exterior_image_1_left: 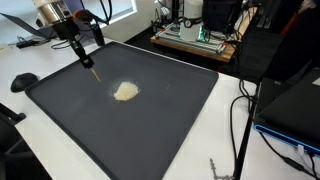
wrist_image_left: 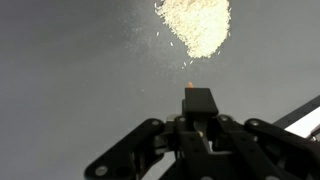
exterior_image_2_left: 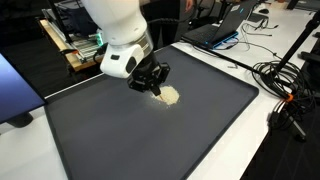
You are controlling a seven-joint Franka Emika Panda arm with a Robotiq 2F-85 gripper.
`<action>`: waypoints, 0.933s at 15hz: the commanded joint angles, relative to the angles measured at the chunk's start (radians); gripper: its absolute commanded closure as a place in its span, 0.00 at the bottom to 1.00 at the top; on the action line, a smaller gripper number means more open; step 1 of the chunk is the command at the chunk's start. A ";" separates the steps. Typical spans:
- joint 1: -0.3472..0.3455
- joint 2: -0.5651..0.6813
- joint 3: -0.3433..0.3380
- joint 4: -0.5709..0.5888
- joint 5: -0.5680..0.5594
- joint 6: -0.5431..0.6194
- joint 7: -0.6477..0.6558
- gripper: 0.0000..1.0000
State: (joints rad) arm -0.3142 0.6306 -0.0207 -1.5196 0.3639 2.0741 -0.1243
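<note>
Thin stick [exterior_image_1_left: 91, 67], long way nearly up and down, tip down at black mat [exterior_image_1_left: 160, 130], near pale crumb pile [exterior_image_1_left: 125, 92], pincer [exterior_image_1_left: 82, 50] squeezed tight on its top

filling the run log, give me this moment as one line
gripper: shut on thin tool | tip: beside pale powder pile, contact unclear | surface: dark mat

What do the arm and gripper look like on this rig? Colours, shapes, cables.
Arm: glossy white, rounded shell links. Gripper: matte black, with bar-linkage fingers that show best in the wrist view. A black cable loops beside the wrist. No readable markings.
</note>
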 commanded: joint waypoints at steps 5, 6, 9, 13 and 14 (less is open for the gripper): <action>-0.048 -0.224 -0.006 -0.370 0.186 0.170 -0.070 0.96; -0.049 -0.252 -0.009 -0.415 0.213 0.199 -0.065 0.96; -0.026 -0.330 -0.020 -0.535 0.269 0.291 -0.060 0.96; 0.029 -0.424 -0.030 -0.665 0.266 0.411 -0.020 0.96; 0.043 -0.445 -0.031 -0.689 0.258 0.433 -0.003 0.96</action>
State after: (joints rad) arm -0.3205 0.2862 -0.0354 -2.0885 0.6033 2.4291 -0.1547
